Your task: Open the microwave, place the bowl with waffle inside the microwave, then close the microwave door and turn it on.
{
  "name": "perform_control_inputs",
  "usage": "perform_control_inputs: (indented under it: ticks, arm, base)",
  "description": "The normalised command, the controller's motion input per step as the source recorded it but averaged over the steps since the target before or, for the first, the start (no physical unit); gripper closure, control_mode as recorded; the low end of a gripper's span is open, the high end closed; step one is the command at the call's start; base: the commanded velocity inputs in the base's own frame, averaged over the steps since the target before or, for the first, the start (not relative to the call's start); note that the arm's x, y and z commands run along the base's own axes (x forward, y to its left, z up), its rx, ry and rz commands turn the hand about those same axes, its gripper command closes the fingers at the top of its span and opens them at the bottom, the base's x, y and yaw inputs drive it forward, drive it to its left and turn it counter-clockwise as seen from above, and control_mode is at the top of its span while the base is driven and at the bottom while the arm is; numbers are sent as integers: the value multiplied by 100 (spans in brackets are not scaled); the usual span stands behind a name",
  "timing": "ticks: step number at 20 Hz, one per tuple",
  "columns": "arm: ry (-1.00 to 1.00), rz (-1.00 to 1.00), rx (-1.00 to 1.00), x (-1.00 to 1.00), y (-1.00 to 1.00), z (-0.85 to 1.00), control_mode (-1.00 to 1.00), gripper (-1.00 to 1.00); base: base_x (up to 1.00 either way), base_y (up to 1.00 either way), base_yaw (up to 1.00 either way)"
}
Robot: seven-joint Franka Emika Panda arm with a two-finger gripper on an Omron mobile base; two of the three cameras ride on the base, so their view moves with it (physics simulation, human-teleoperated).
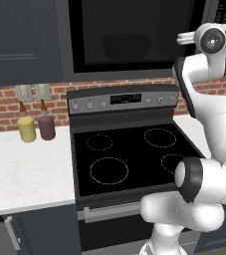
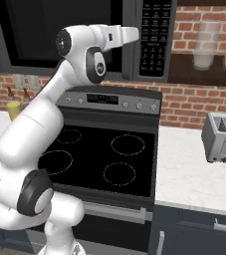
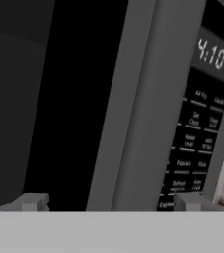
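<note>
Grey microwave door (image 3: 133, 99) edge between spread end effector (image 3: 111, 201) fingertips.

The arm (image 2: 45, 124) is glossy white, built of rounded, bulbous segments joined by dark grey rings at each joint. A round dark cap marks the wrist joint. The gripper (image 3: 108, 200) ends in small grey, blocky finger tips.

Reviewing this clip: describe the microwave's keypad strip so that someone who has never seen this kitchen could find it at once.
Start at the black stove against the brick wall and look above it to the dark grey microwave. The keypad strip is the narrow black vertical panel at its right end, beside the door's grey frame. Unlike the blank black window to its left, it carries rows of small white labels under a clock display.
</note>
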Motion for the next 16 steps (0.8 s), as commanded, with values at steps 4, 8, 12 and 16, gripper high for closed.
perform_control_inputs:
  ticks: [4, 8, 12, 16]
  arm:
    - [0, 0, 0, 65, -4, 0, -100, -100]
    - [0, 0, 0, 62, -2, 0, -100, -100]
    - [0, 0, 0, 51, 0, 0, -100, -100]
    - [0, 0, 1, 5, 0, 0, -100, -100]
  base:
    - [0, 0, 0]
    - [0, 0, 0]
    - [0, 0, 0]
    - [0, 0, 0]
